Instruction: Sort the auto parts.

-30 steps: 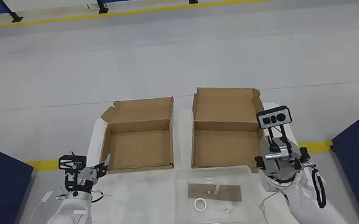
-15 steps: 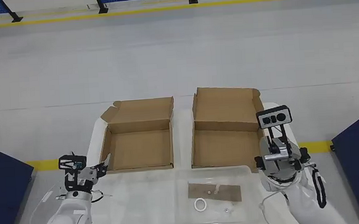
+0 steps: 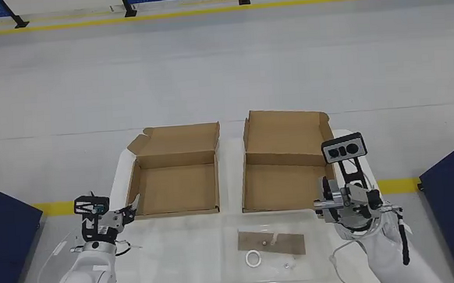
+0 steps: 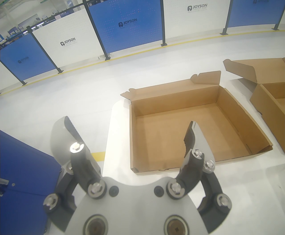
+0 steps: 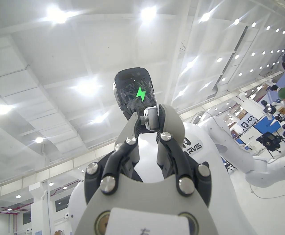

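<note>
Ceiling (image 5: 66, 73) backdrop, metal part (image 5: 150, 121) between fingers (image 5: 130, 129) of right tool (image 5: 148, 125)

My head camera looks down from above onto the white table (image 3: 170, 235). The left wrist camera, close behind my left gripper (image 4: 129, 122), faces forward and down onto the open brown cardboard box (image 4: 178, 138) just ahead, shared with the overhead view. The right wrist camera faces up past my right gripper (image 5: 149, 118), clamped on a small grey metal cylinder (image 5: 151, 121), at the white ceiling (image 5: 66, 66).
</note>
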